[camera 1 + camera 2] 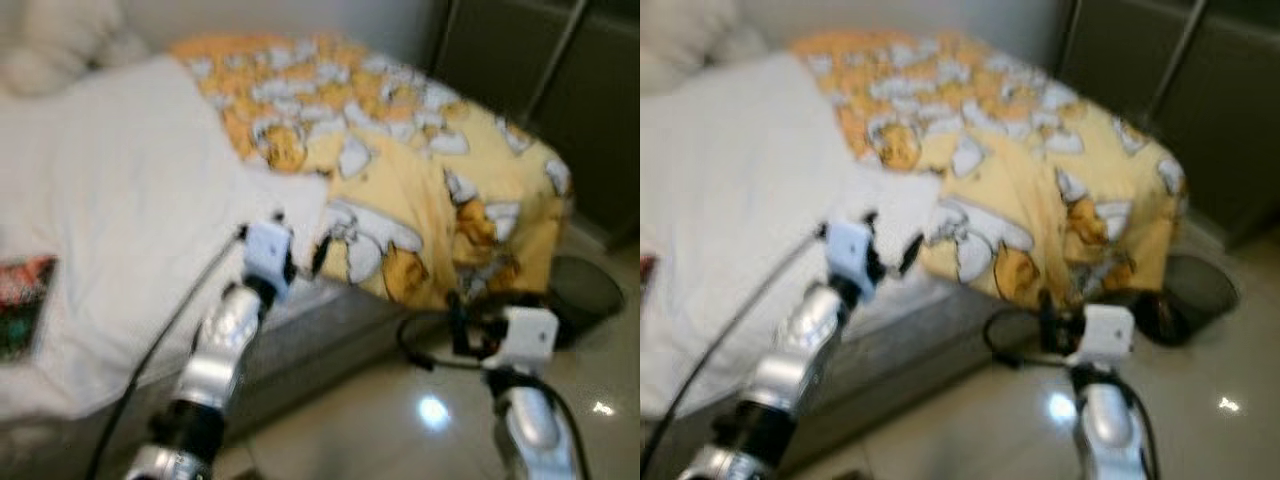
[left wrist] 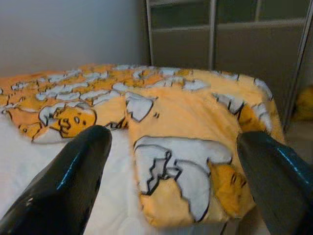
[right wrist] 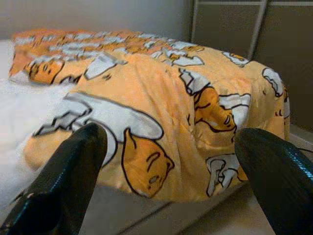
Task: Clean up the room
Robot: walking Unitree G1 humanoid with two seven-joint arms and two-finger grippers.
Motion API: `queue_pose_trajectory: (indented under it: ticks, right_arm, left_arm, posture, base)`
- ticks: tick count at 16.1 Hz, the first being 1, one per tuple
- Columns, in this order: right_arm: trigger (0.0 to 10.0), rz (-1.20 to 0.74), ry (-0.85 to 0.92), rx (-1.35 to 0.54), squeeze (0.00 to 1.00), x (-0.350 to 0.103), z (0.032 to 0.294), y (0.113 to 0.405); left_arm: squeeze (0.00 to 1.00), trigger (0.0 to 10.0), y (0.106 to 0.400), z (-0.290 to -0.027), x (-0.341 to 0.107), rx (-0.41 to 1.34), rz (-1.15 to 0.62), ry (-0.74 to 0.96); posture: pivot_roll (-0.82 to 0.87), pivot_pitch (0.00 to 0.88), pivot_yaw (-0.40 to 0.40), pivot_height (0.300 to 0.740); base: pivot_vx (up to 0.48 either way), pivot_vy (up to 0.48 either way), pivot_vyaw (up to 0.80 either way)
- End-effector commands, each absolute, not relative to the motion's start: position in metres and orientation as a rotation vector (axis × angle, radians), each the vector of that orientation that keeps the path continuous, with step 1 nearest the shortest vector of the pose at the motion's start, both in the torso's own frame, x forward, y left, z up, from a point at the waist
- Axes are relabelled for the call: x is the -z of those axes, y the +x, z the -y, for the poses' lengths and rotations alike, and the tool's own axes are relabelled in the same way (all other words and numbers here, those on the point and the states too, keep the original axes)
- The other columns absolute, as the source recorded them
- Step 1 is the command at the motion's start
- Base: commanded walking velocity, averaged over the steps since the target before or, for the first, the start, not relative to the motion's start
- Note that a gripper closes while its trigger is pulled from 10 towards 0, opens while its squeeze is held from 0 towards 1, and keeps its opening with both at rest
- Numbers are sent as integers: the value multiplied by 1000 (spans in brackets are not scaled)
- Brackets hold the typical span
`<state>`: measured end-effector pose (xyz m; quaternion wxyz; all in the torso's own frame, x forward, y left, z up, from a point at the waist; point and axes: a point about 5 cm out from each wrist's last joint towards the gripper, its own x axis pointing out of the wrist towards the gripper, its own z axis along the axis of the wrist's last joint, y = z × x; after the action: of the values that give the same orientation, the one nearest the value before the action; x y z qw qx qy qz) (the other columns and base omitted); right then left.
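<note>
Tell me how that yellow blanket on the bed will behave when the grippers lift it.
The blanket looks soft and puffy, so it will likely sag and fold between the left gripper and right gripper. Its corner hangs over the bed edge, so it may slide toward the floor.

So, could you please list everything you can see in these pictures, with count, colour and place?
Blanket: one, yellow-orange with white cartoon print, spread over the far end of the bed, hanging off its corner.
Sheet: one, white, covering the bed.
Pillow: one, off-white, at the bed's far left end.
Printed item: one, red and dark, at the left edge on the sheet; too blurred to identify.
Wardrobe doors: dark grey-green, behind the bed.
Floor: glossy beige tile.
Dark object: one, on the floor beside the bed corner.
Left tool: open, at the bed edge.
Right tool: open, below the hanging blanket.
</note>
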<state>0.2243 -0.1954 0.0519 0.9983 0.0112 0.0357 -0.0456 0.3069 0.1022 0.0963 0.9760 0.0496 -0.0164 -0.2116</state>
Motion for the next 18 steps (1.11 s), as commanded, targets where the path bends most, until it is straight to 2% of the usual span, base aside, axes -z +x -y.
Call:
queue_pose_trajectory:
  ticks: [1, 9, 11, 14, 18]
  right_arm:
    - [10000, -83, 36, 98, 0, -50, 193, 230]
    - [10000, -95, 9, 68, 0, -48, 191, 232]
    - [10000, -109, 4, 76, 0, -45, 194, 231]
    - [10000, -174, -2, 29, 0, -31, 192, 221]
    - [10000, -242, -72, -58, 0, -28, 198, 189]
  left_arm:
    - [0, 10000, 314, -107, -102, 419, 50, 119]
    - [0, 10000, 306, -88, -89, 485, 48, 119]
    - [0, 10000, 305, -84, -76, 469, 1, 120]
    - [0, 10000, 318, -107, -52, 240, -124, 99]
    - [0, 10000, 316, -110, -43, 177, -132, 150]
  posture:
    - [-6, 0, -4, 740]
    - [-20, 0, 0, 740]
    - [-26, 0, -16, 740]
    - [-53, 0, -55, 740]
    - [-130, 94, -111, 740]
  base:
    - [480, 0, 0]
    - [480, 0, 0]
    - [480, 0, 0]
    - [0, 0, 0]
    - [0, 0, 0]
